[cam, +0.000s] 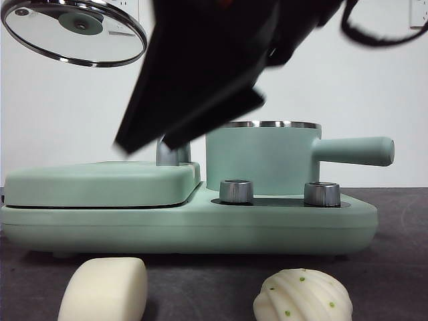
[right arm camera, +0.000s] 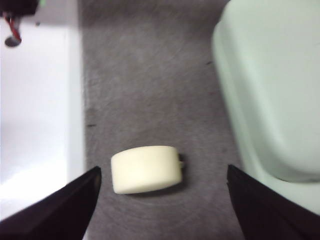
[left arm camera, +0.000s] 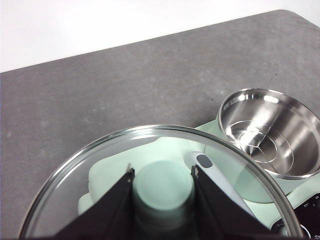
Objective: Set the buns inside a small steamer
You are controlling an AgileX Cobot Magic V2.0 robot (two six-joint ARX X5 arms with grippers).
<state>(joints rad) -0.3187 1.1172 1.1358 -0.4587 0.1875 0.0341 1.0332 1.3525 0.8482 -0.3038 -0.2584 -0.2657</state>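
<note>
Lid held clear, steamer open — smooth bun comes first.
Left gripper (left arm camera: pixel 162 187) fingers clamp the lid (left arm camera: pixel 100 165) knob, baring the steamer (left arm camera: pixel 272 132); right gripper (right arm camera: pixel 162 195), fingers wide (empty), hangs over the smooth bun (right arm camera: pixel 146 169) by the counter's front edge — ridged bun (cam: pixel 302 295) waits.

You have two buns lying on the dark tabletop in front of the appliance, well apart from each other. The smooth bun (cam: pixel 103 289) is cream, a rounded block lying on its side. The ridged bun (cam: pixel 303 294) is domed, white, with small green specks. Your steamer pot (cam: pixel 262 157) stands upright behind them on the mint-green base, its straight handle (cam: pixel 354 150) sticking out sideways. It's uncovered, its steel inside bare. Its glass lid (left arm camera: pixel 165 180) is held up in the air, tilted.
</note>
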